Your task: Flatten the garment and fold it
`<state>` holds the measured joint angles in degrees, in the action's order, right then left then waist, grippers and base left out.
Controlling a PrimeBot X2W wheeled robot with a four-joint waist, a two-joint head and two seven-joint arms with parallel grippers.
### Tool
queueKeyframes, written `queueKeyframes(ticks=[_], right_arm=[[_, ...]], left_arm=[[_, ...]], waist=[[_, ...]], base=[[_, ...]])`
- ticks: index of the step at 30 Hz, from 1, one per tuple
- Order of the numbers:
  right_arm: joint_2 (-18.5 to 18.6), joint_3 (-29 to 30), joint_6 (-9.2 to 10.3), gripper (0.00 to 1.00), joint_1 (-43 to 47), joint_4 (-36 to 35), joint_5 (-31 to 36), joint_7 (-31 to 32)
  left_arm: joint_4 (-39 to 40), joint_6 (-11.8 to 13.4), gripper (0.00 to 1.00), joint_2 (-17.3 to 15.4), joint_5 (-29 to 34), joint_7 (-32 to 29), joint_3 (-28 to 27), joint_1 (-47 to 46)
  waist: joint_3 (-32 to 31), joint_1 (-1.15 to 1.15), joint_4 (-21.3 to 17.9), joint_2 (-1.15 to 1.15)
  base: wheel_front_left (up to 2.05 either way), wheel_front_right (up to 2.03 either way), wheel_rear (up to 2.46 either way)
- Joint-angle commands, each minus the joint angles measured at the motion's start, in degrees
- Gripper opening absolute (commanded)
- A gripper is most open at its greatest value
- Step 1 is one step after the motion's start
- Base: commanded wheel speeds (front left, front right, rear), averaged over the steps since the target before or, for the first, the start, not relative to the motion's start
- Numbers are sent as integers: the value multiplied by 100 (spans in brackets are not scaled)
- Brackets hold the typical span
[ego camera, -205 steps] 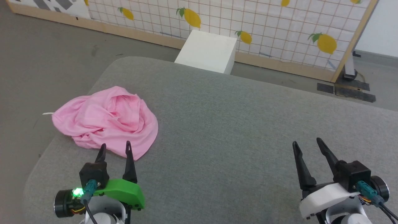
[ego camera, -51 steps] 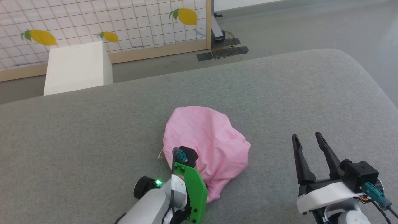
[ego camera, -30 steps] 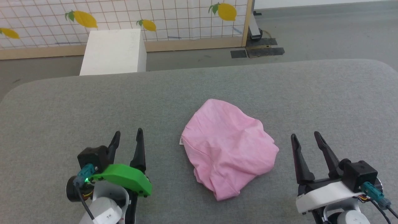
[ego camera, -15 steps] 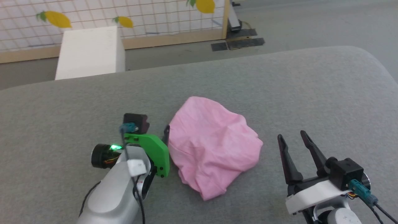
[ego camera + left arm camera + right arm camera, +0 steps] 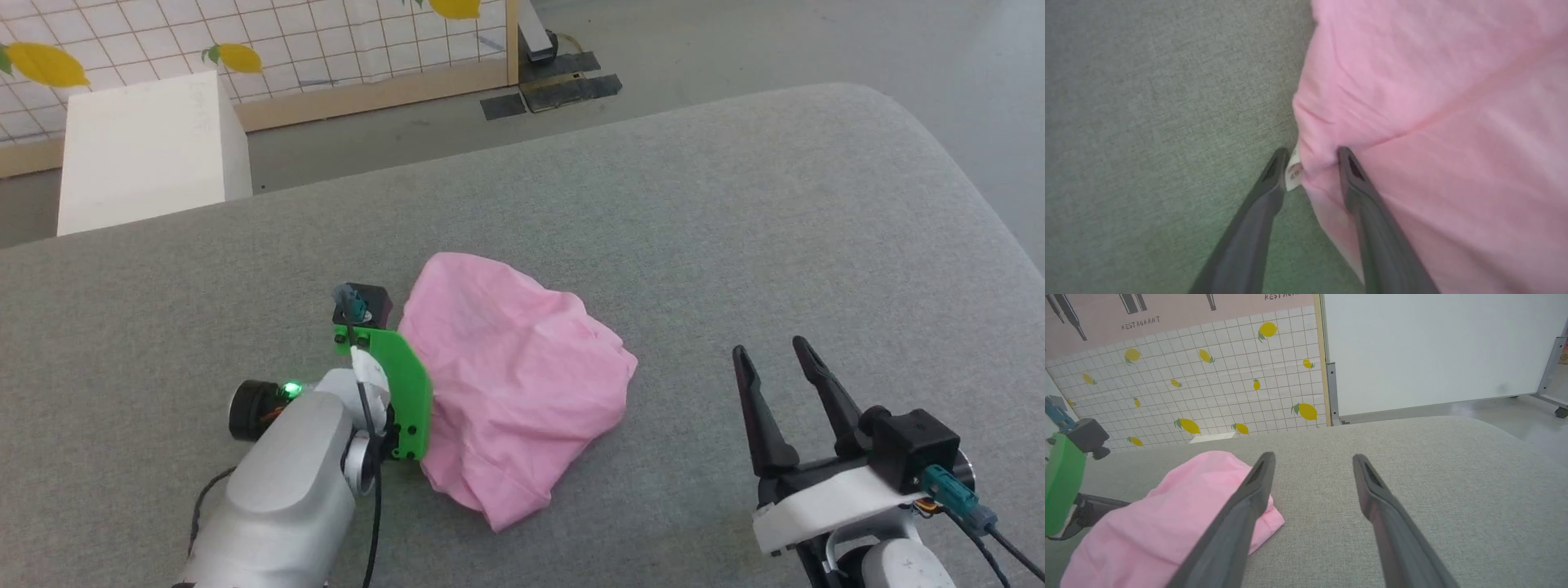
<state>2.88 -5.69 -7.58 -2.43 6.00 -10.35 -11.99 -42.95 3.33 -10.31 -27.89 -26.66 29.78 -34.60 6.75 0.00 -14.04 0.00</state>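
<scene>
Since the crumpled pink garment (image 5: 522, 384) must be spread before folding, your left gripper (image 5: 1312, 157) straddles its edge by the white tag (image 5: 1293, 173), fingers half apart and grip unclear, while your right gripper (image 5: 770, 347) hovers wide open, the cloth to its left.

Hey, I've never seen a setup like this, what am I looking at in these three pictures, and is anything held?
This is a two-armed robot. The wide picture comes from a camera on its head; the other two come from its wrists, each looking along that hand's two dark fingers. A crumpled pink garment lies on a grey padded surface. The left hand has its fingers either side of the garment's edge, by a small white label; whether it already pinches the cloth is unclear. The right hand is open, empty and clear of the garment.
</scene>
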Motion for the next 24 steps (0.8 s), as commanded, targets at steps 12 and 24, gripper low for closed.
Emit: queueKeyframes(ticks=[12, 24], right_arm=[[-1, 159, 9, 100, 31, -103, 53, -8], [-1, -153, 9, 100, 44, -228, 70, 290]], left_arm=[[1145, 1025, 0, -433, -320, 2505, -1136, 1409], [2726, 1547, 100, -528, -531, 3161, -1538, 3099]], waist=[[-155, 0, 783, 0], [-235, 0, 1692, 0]], base=[[0, 0, 0], [0, 0, 0]])
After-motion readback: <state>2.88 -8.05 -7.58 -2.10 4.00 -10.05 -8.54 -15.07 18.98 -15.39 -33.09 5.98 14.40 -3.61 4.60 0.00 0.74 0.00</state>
